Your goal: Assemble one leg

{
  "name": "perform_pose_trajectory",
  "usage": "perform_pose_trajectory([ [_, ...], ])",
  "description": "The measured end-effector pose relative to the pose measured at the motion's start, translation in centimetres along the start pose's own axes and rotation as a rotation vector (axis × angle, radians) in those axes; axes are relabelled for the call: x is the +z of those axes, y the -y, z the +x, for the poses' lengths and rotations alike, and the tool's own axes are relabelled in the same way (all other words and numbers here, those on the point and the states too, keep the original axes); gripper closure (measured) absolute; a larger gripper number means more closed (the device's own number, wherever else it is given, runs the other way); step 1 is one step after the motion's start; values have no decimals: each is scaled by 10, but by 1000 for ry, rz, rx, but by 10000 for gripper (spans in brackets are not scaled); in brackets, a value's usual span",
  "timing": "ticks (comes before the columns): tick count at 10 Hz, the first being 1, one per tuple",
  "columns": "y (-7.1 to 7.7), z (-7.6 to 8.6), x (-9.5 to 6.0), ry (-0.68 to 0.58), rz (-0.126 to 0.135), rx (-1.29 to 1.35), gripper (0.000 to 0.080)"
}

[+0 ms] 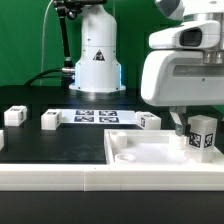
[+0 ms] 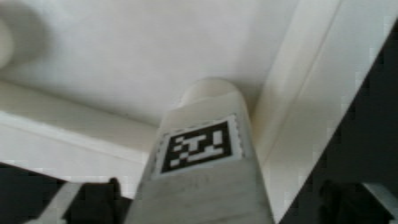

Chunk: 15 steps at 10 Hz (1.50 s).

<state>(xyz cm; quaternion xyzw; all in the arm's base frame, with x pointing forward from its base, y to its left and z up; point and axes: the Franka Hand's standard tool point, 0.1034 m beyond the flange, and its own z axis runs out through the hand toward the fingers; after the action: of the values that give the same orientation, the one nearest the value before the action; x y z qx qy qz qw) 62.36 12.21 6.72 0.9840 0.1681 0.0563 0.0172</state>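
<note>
My gripper point(image 1: 200, 143) is closing around a leg point(image 1: 204, 131), a small white block with a black-and-white tag, which stands upright at the right part of the large white panel point(image 1: 150, 155). In the wrist view the leg point(image 2: 205, 150) stands between my dark fingers point(image 2: 89, 200), its far end close to the panel's raised edge point(image 2: 302, 70). Whether the leg touches the panel cannot be told. Four more legs lie on the black table: two point(image 1: 13, 116) at the exterior view's left, one point(image 1: 50, 120) beside them, one point(image 1: 149, 121) behind the panel.
The marker board point(image 1: 98, 116) lies flat at the table's back. The white robot base point(image 1: 97, 60) stands behind it, before a green backdrop. The panel has a recessed corner point(image 1: 128, 154) on its near left.
</note>
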Motion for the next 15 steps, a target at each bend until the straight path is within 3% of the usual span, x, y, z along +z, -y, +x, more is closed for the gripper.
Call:
perform_pose_trajectory([
  [1,0,0,0,1,0,22,410],
  [2,0,0,1,1,0,23,410],
  [3,0,0,1,1,0,37,510],
  [5,-1,0,1,0,0,74,509],
  [10,-2,0,1,-1,-3,688,509],
  [15,-19,-10,1,17,-46,993,499],
])
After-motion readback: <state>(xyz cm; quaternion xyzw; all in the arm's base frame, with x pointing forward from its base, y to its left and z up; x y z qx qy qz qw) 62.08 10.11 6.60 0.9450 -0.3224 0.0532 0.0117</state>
